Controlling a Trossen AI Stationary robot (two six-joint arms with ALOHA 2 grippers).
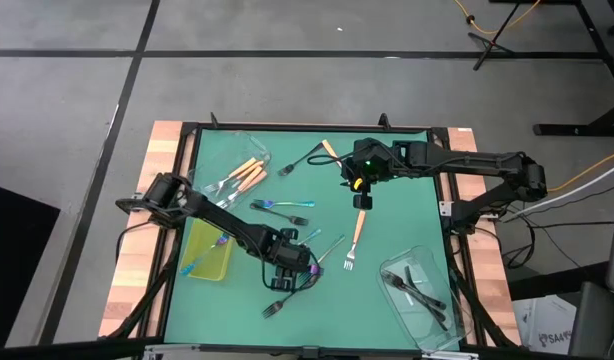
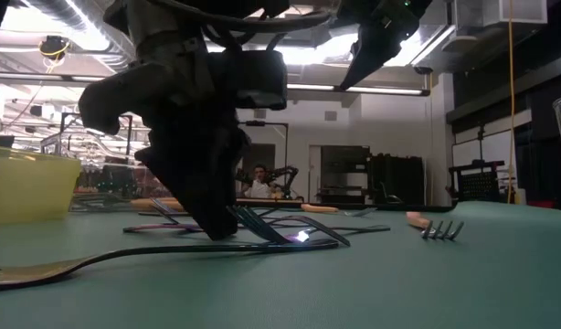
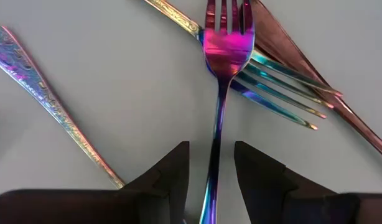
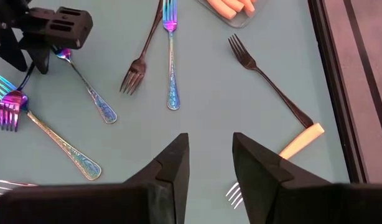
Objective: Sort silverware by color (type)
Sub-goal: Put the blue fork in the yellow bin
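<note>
Forks lie scattered over the green table (image 1: 387,310): orange-handled ones in a clear tub (image 1: 237,168) at the far left, dark ones in another tub (image 1: 427,295) at the near right, a rainbow one in the yellow tray (image 1: 207,250) at the left. The left gripper (image 3: 211,180) is down at the near middle, its fingers (image 3: 172,180) set narrowly apart on either side of a rainbow fork (image 3: 221,74) that crosses two others. The right gripper (image 4: 209,174) hangs over the far middle, fingers parted and holding nothing, above an orange-handled fork (image 1: 358,225).
</note>
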